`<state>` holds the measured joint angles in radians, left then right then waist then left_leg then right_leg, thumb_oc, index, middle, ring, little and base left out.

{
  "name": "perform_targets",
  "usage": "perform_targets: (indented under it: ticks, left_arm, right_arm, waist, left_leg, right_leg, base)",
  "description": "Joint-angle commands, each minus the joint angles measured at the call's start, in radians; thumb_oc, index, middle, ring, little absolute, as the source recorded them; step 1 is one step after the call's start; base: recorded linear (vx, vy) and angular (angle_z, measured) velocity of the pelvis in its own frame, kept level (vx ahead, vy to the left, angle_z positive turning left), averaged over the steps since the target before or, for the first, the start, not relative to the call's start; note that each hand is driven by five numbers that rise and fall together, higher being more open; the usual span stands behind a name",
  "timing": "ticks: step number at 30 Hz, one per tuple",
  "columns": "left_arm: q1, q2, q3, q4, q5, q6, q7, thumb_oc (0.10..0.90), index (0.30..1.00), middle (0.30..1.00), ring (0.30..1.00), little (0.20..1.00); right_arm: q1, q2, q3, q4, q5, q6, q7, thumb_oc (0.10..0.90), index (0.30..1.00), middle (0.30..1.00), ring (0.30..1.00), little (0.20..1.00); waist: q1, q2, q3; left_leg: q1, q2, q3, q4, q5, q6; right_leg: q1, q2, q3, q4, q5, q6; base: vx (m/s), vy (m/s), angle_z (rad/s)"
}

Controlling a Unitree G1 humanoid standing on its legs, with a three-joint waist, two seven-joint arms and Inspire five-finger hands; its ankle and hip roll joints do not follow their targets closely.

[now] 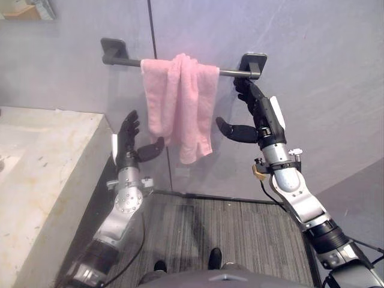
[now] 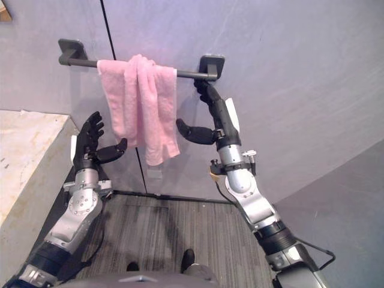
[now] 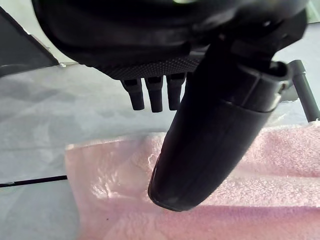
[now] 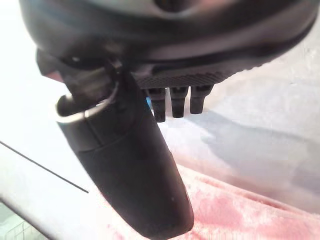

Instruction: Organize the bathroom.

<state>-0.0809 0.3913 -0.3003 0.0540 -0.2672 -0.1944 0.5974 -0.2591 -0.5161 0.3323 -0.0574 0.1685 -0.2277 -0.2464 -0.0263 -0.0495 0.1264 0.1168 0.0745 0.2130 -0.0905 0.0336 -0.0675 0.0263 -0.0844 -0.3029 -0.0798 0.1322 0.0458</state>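
Note:
A pink towel [image 1: 179,102] hangs bunched over a dark wall rail [image 1: 123,60], its lower end drooping toward the right. My left hand [image 1: 128,141] is raised just left of the towel, fingers straight and thumb pointing at the cloth, touching nothing. My right hand [image 1: 259,114] is up at the rail's right bracket [image 1: 253,63], fingers straight along the wall, thumb stretched toward the towel's right edge. In the wrist views the pink towel [image 3: 260,180] lies past each thumb, untouched.
A pale stone counter [image 1: 42,174] fills the left side, its edge close to my left arm. Grey wall panels stand behind the rail, with a dark seam [image 1: 157,90] running down. Dark striped flooring [image 1: 240,234] lies below.

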Motion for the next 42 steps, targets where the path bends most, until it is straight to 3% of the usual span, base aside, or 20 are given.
perform_targets:
  ticks: [1, 6, 19, 22, 23, 24, 25, 42]
  left_arm:
    - [-0.101, 0.017, -0.039, -0.046, 0.039, -0.080, -0.003, 0.800, 0.900, 0.900, 0.900, 0.900]
    - [-0.103, 0.016, -0.038, -0.031, 0.039, -0.081, -0.017, 0.800, 0.900, 0.900, 0.900, 0.900]
    - [-0.086, 0.014, -0.038, -0.038, 0.048, -0.071, -0.019, 0.800, 0.900, 0.900, 0.900, 0.900]
    - [-0.084, 0.015, -0.037, -0.034, 0.048, -0.076, -0.017, 0.800, 0.900, 0.900, 0.900, 0.900]
    - [-0.085, 0.016, -0.037, -0.034, 0.046, -0.076, -0.017, 0.800, 0.900, 0.900, 0.900, 0.900]
    - [-0.087, 0.015, -0.037, -0.031, 0.047, -0.078, -0.017, 0.800, 0.900, 0.900, 0.900, 0.900]
    - [-0.088, 0.015, -0.038, -0.028, 0.048, -0.079, -0.015, 0.800, 0.900, 0.900, 0.900, 0.900]
    - [-0.072, 0.019, -0.030, -0.027, 0.040, -0.079, -0.024, 0.800, 0.900, 0.900, 0.900, 0.900]
  right_arm:
    - [-0.170, -0.039, -0.016, -0.076, 0.150, -0.058, 0.106, 0.800, 0.900, 0.900, 0.900, 0.900]
    - [-0.204, -0.045, -0.024, -0.044, 0.234, -0.009, 0.136, 0.800, 0.900, 0.900, 0.900, 0.900]
    - [-0.222, -0.032, -0.093, 0.010, 0.188, -0.028, 0.040, 0.800, 0.900, 0.900, 0.900, 0.900]
    - [-0.221, -0.028, -0.095, 0.017, 0.189, -0.032, 0.044, 0.689, 0.733, 0.733, 0.733, 0.733]
    - [-0.224, -0.026, -0.094, 0.022, 0.185, -0.033, 0.041, 0.590, 0.585, 0.585, 0.585, 0.585]
    - [-0.228, -0.025, -0.093, 0.027, 0.182, -0.037, 0.038, 0.519, 0.479, 0.479, 0.479, 0.479]
    - [-0.230, -0.023, -0.092, 0.033, 0.183, -0.042, 0.038, 0.400, 0.300, 0.300, 0.300, 0.300]
    - [-0.189, -0.010, -0.111, 0.086, 0.212, -0.072, 0.057, 0.400, 0.300, 0.300, 0.300, 0.300]
  waist:
    - [0.027, -0.007, -0.060]
    - [0.035, -0.014, -0.063]
    - [0.045, -0.019, -0.064]
    - [0.046, -0.018, -0.063]
    - [0.046, -0.017, -0.062]
    - [0.047, -0.017, -0.062]
    - [0.047, -0.017, -0.062]
    - [0.046, -0.015, -0.060]
  left_leg:
    - [0.011, -0.019, 0.064, 0.003, -0.086, 0.020]
    - [0.014, -0.022, 0.058, 0.003, -0.089, 0.023]
    - [0.010, -0.026, 0.049, 0.003, -0.090, 0.026]
    - [0.010, -0.027, 0.049, 0.003, -0.090, 0.027]
    - [0.010, -0.027, 0.049, 0.003, -0.090, 0.028]
    - [0.010, -0.028, 0.049, 0.003, -0.090, 0.028]
    - [0.010, -0.028, 0.049, 0.003, -0.090, 0.028]
    - [0.013, -0.028, 0.055, 0.003, -0.090, 0.032]
  right_leg:
    - [0.078, -0.062, -0.045, -0.002, -0.096, 0.134]
    - [0.083, -0.062, -0.051, 0.001, -0.098, 0.131]
    - [0.084, -0.062, -0.055, 0.001, -0.095, 0.131]
    - [0.084, -0.063, -0.054, 0.001, -0.094, 0.131]
    - [0.084, -0.063, -0.055, 0.001, -0.094, 0.131]
    - [0.084, -0.063, -0.055, 0.000, -0.094, 0.131]
    - [0.083, -0.063, -0.055, 0.000, -0.094, 0.131]
    - [0.082, -0.063, -0.058, 0.000, -0.091, 0.130]
  base:
    - [0.00, 0.000, 0.00]
    - [0.00, 0.000, 0.00]
    - [0.01, 0.000, 0.03]
    - [0.00, 0.000, 0.00]
    - [0.00, 0.000, 0.00]
    - [0.00, 0.000, 0.00]
    - [0.00, 0.000, 0.00]
    - [0.00, 0.000, 0.00]
